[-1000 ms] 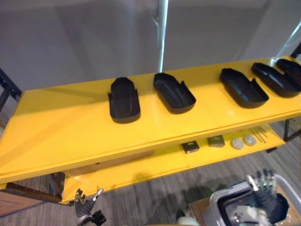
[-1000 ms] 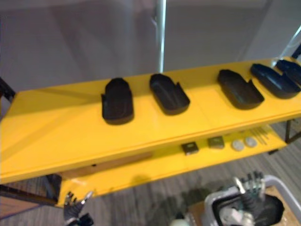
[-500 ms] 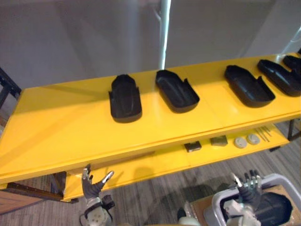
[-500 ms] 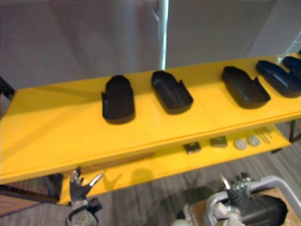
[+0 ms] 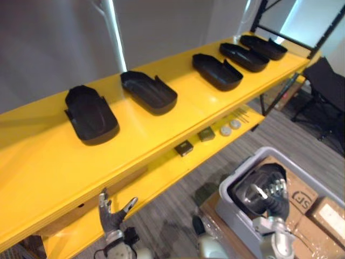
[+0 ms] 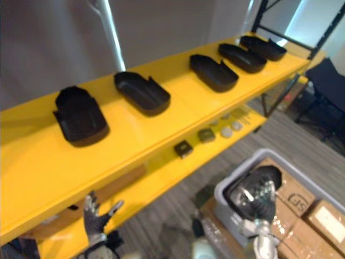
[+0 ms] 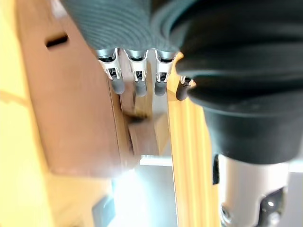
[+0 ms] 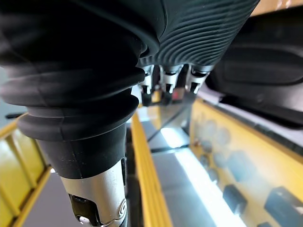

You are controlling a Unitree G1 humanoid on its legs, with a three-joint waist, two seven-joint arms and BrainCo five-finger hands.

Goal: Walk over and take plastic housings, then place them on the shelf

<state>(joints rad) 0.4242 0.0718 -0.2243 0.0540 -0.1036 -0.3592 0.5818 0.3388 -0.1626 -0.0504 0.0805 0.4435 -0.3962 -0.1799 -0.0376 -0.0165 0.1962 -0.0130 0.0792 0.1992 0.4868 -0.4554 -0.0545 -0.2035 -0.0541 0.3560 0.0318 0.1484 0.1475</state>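
Several black plastic housings lie in a row on the yellow shelf's top board [image 5: 48,167]: one at the left [image 5: 90,114], one beside it [image 5: 148,92], a third further right [image 5: 217,71], and more beyond. Another black housing [image 5: 247,190] lies in the grey bin [image 5: 241,168] at the lower right. My right hand [image 5: 275,195] hovers just over that housing with its fingers [image 8: 170,82] straight, holding nothing. My left hand [image 5: 112,215] hangs low in front of the lower shelf, fingers [image 7: 137,71] spread and empty.
The lower shelf board [image 5: 161,172] carries small blocks [image 5: 184,147] and round discs [image 5: 230,127]. Cardboard boxes [image 5: 323,213] lie in the bin. A black chair [image 5: 326,81] and a dark rack frame [image 5: 280,32] are at the right end of the shelf.
The camera has swung right, so the shelf now slants and the bin and boxes show more fully. My right hand stays over the bin's housing; the left stays low and spread.
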